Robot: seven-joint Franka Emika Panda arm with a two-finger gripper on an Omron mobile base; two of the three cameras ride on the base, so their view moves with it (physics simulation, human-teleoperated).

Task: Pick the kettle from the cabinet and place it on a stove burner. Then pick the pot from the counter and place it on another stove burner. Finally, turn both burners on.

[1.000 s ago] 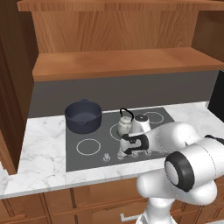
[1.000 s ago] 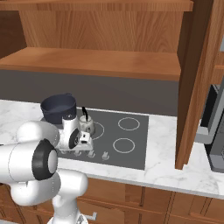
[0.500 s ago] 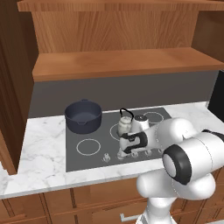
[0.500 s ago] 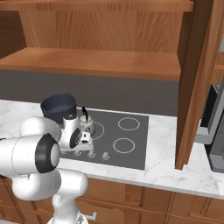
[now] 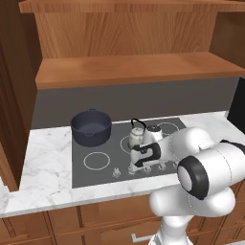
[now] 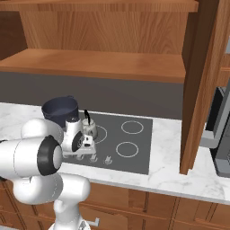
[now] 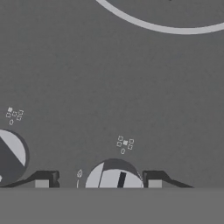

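The small silvery kettle (image 5: 138, 137) with its black loop handle sits on the middle burner of the cooktop (image 5: 91, 174) beside the wide dark pot (image 5: 91, 126). The tool (image 7: 98, 179) straddles a round knob (image 7: 114, 178) near the counter's (image 5: 43, 189) front edge, fingers apart, not visibly clamped.

I'm looking at a home kitchen, rendered. A dark grey cooktop (image 5: 143, 153) with white burner rings sits in a white marble counter (image 5: 43, 167) with grey veins. Above it I see a brown wood-grain cabinet (image 5: 134, 67) with a thick shelf board, and wooden drawer fronts (image 5: 95, 215) below the counter. A dark pot (image 5: 91, 127) and a small kettle (image 5: 137, 135) stand on the cooktop, with round knobs (image 7: 114, 178) along its front edge.
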